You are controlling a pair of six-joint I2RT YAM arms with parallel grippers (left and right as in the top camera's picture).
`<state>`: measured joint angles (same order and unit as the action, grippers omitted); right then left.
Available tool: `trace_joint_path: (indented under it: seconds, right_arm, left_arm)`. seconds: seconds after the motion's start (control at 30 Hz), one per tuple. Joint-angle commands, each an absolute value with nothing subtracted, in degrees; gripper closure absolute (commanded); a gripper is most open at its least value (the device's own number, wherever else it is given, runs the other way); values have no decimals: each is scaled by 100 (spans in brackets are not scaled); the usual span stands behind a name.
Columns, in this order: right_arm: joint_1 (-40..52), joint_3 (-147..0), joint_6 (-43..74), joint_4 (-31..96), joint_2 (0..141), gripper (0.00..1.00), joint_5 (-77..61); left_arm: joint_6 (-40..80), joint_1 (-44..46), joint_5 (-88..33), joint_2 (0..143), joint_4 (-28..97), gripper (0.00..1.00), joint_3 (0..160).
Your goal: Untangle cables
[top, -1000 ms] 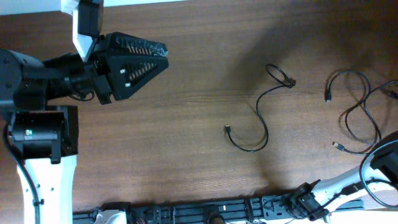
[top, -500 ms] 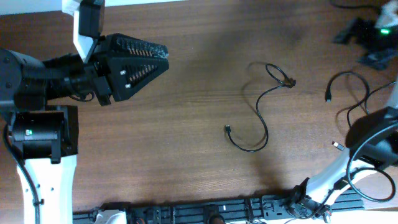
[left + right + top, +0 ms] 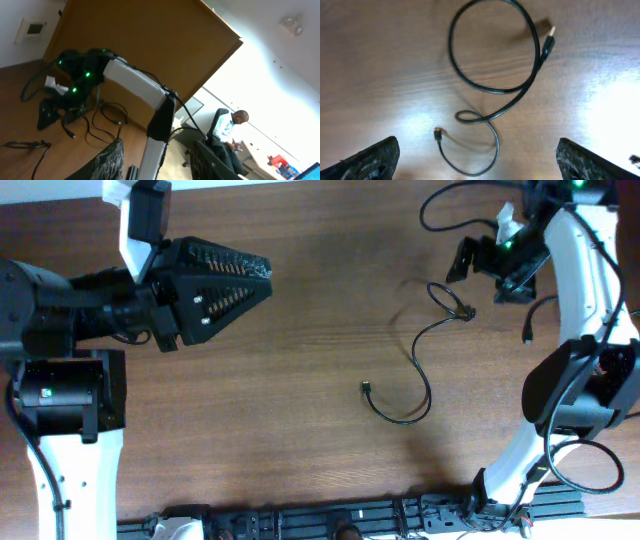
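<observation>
Overhead view: the bench [image 3: 320, 240] shows broad bare wood through its middle, between the left hand [image 3: 266, 273] and the cables. Its far edge runs along the top of the picture, and a black rail [image 3: 330, 518] lines the near edge. One cable [image 3: 429, 395] lies in loose curves right of centre, with a small plug end toward the middle of the bench and a small loop at its far end. A second cable [image 3: 527, 330] lies further right, partly hidden behind the right arm [image 3: 580, 270].

The left arm comes in from the left edge, its hand level and pointing right, well apart from the cables. The left wrist view shows its fingers parted on nothing. The right arm stretches toward the far right corner, bent over the first cable's loop. The right wrist view looks down on that cable, with the right hand [image 3: 477, 152] spread wide and clear of it.
</observation>
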<state>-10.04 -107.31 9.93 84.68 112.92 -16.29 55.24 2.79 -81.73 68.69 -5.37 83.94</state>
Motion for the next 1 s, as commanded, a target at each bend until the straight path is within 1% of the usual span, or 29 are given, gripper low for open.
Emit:
trace_joint_path:
  seconds: [0.0,0.17,0.2,0.23,0.27,0.3,0.33,0.4,0.47,0.6,0.77,0.97]
  right_arm:
    - [-862,-10221,1979,8152,11288,3,-1468]
    - [-650,-9461,3771,7456,11277,2,-1450]
    - [-552,-9247,4049,7240,11277,4,-1452]
    - [-443,-8984,4228,6947,11277,21,-1450]
    - [-357,-8733,4353,6694,11277,53,-1452]
    - [-307,-8549,4482,6514,11277,91,-1459]
    - [-257,-8318,4613,6265,11277,96,-1500]
    - [-220,-7968,4661,5793,11277,96,-1723]
    - [-228,-7843,4659,5594,11277,96,-1833]
    - [-329,-7983,4340,5378,11227,96,-2285]
    - [-467,-8683,3667,5363,11048,96,-2827]
    - [-596,-10178,2744,5837,10895,96,-2486]
  left_arm:
    - [5415,285,-8274,6847,-530,57,8449]
    - [5415,285,-8276,6847,-530,57,8449]
    - [5415,285,-8274,6847,-530,57,8449]
    - [5411,285,-8274,6847,-530,56,8449]
    - [5404,285,-8274,6851,-532,56,8447]
    - [5384,285,-8274,6851,-530,56,8449]
    - [5343,285,-8276,6851,-528,55,8449]
    - [5306,285,-8278,6851,-528,55,8447]
    - [5306,285,-8291,6851,-528,55,8449]
    - [5304,285,-8324,6851,-530,55,8447]
    - [5304,285,-8320,6851,-530,54,8447]
    - [5304,285,-8322,6851,-530,54,8447]
